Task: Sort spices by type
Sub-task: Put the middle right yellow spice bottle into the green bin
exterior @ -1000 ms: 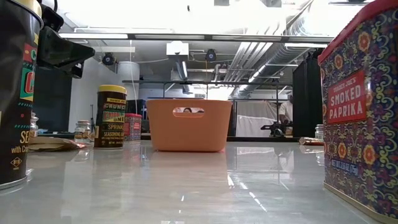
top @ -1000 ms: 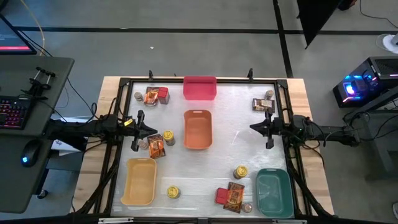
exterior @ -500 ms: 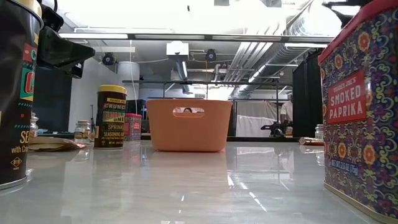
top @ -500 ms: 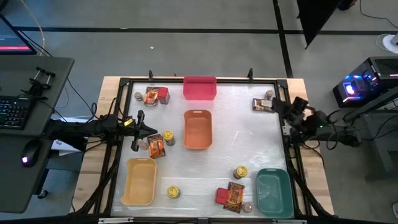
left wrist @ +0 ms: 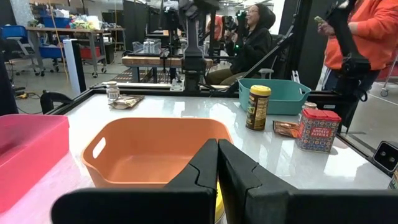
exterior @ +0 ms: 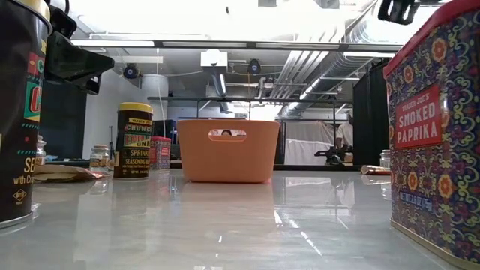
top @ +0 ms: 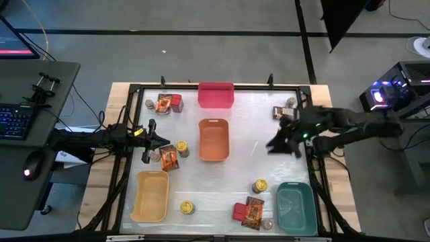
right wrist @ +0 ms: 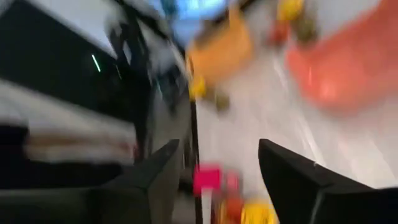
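Observation:
The spices stand in clusters on the white table. At the far left are a jar (top: 149,103), a packet (top: 163,103) and a red box (top: 176,103). Mid-left are a packet (top: 168,158) and a yellow-topped tin (top: 182,148). At the far right lies a packet (top: 280,112). Near the front are two tins (top: 260,185) (top: 187,208) and a red box (top: 239,212). My left gripper (top: 149,141) (left wrist: 217,168) is shut and level at the left edge, holding nothing. My right gripper (top: 274,144) (right wrist: 217,155) hangs open above the table's right half, holding nothing.
Four bins stand on the table: pink (top: 216,95) at the far edge, orange (top: 213,139) in the middle, yellow (top: 150,195) near left, teal (top: 293,207) near right. A black frame (top: 309,175) runs around the table. People stand beyond the table's right side (left wrist: 367,25).
My right gripper has risen high near the table's right edge and shifted a little toward the front, rolling and tipping downward as it went. No spice has moved.

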Motion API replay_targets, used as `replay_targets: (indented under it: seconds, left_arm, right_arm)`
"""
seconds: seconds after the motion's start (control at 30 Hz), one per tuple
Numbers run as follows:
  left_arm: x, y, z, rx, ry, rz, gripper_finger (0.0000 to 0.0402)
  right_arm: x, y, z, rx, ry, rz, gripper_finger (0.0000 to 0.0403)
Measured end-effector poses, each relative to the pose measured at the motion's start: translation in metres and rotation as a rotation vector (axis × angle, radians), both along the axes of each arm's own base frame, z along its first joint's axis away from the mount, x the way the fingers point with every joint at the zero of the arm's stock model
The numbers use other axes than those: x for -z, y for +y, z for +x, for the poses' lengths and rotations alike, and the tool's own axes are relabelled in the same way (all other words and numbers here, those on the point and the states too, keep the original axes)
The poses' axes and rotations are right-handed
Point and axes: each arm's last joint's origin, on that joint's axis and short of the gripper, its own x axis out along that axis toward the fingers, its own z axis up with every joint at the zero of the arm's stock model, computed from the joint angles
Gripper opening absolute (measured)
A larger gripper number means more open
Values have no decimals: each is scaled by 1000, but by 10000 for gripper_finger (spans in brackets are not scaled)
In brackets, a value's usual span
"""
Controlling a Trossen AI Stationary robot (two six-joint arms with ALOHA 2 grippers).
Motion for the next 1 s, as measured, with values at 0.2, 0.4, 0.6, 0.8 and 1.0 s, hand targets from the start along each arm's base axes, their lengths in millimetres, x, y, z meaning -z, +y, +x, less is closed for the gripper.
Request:
replay_targets:
  seconds: [0.2,0.4,0.6,0.8,1.0]
  left_arm:
    - [0,0,0,0,0,0,0]
    - [0,0,0,0,0,0,0]
    - [0,0,0,0,0,0,0]
    - [0,0,0,0,0,0,0]
    - [0,0,0,0,0,0,0]
  right_arm:
    - [1,52,41,-86,449,-176,217]
    - [37,107,82,-94,683,-212,218]
    - [60,131,110,-155,804,-196,218]
    - [58,129,110,-71,893,-363,218]
    - [57,132,110,8,863,-395,218]
